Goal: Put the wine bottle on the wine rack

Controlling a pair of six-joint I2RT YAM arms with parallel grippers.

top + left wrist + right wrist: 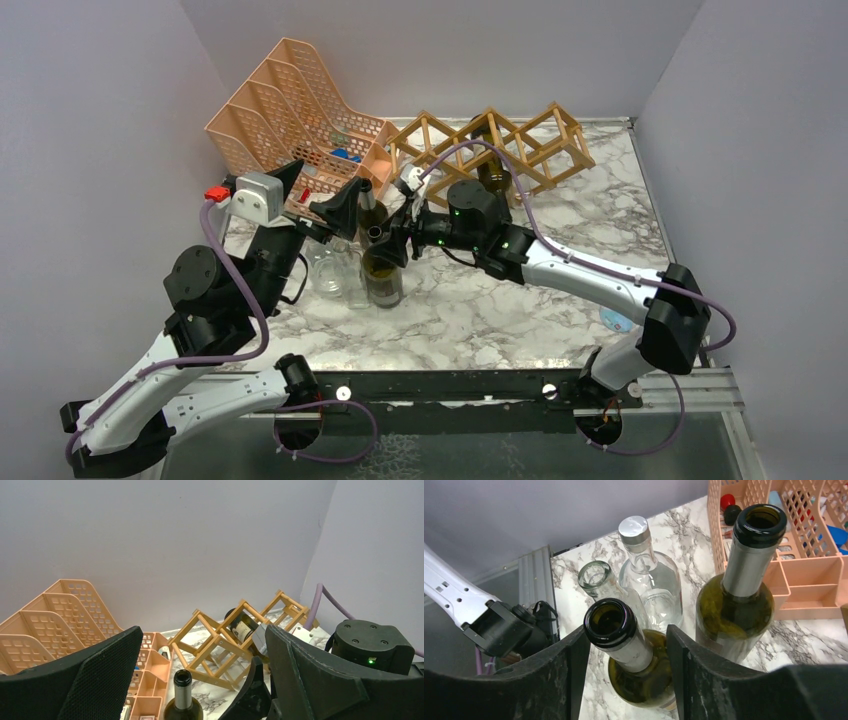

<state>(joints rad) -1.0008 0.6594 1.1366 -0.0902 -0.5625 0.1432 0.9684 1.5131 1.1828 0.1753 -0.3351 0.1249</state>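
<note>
Two dark green wine bottles stand mid-table. My right gripper (626,630) is open, its fingers (569,670) on either side of the nearer bottle's neck (621,635) with a gap on each side; in the top view this gripper (393,240) is at that bottle (381,275). The second green bottle (744,585) stands just behind it. My left gripper (202,645) is open and empty, with that second bottle's neck (182,690) low ahead of it. The wooden lattice wine rack (520,140) lies at the back and holds one bottle (490,170); the rack also shows in the left wrist view (220,640).
A peach perforated organizer (290,110) with small items stands at the back left. Two clear glass bottles (335,270) stand left of the green ones, one with a silver cap (634,530). Walls close in on the left, back and right. The two arms meet over the bottles.
</note>
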